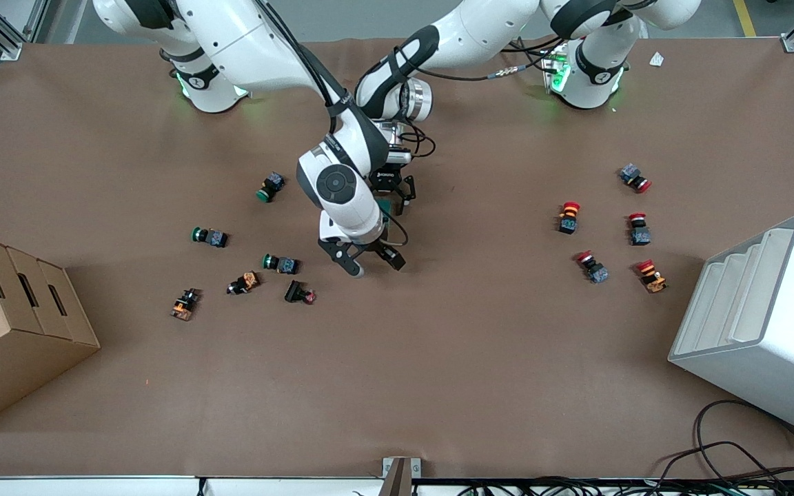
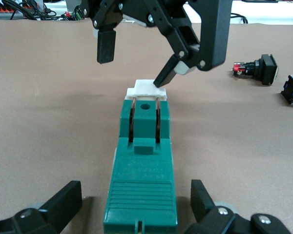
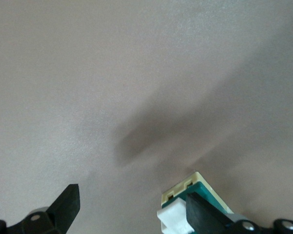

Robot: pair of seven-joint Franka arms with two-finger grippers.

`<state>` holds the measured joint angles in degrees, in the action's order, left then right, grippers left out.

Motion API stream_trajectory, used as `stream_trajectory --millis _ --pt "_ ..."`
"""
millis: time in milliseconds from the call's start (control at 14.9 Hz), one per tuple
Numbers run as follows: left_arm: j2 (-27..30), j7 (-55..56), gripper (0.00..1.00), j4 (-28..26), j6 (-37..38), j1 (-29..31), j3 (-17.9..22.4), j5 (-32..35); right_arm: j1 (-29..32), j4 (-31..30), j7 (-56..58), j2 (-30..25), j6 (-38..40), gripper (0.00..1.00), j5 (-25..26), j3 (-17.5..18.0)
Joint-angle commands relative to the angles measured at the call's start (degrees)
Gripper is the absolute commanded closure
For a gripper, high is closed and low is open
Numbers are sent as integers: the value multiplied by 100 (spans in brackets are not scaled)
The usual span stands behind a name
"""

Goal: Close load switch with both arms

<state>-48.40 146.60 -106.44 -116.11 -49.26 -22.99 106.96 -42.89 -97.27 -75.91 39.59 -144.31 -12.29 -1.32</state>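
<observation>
The load switch (image 2: 141,170) is a dark-green block lying flat on the brown table mid-way between the two bases, with its white lever (image 2: 147,88) at one end. In the front view only a sliver of the load switch (image 1: 384,207) shows under the arms. My left gripper (image 2: 136,202) is open, its fingers (image 2: 63,204) low on either side of the block with gaps showing. My right gripper (image 1: 371,264) is open too. One of its fingertips (image 2: 168,75) rests against the white lever (image 3: 173,217); the other hangs free.
Green, orange and black push buttons (image 1: 280,264) lie scattered toward the right arm's end, near a cardboard box (image 1: 11,324). Red push buttons (image 1: 568,217) lie toward the left arm's end, near a white stepped bin (image 1: 762,324). Cables (image 1: 748,468) trail along the front edge.
</observation>
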Motion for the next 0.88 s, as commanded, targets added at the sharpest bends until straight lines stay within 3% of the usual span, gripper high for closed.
stream_trajectory --millis 0,202,538,808 --pt "-82 -140 3 185 -79 -23 31 -79 237 129 488 93 -45 0 -54 26" --pt "-55 -272 3 185 -79 4 23 -114 614 112 1189 -257 769 0 -54 17" --pt "23 -438 3 185 -79 30 23 -149 1790 77 3235 -1232 2579 0 -45 9" --pt "252 -1176 3 474 -105 56 -12 -1096 2863 208 5239 -2041 3732 0 296 8"
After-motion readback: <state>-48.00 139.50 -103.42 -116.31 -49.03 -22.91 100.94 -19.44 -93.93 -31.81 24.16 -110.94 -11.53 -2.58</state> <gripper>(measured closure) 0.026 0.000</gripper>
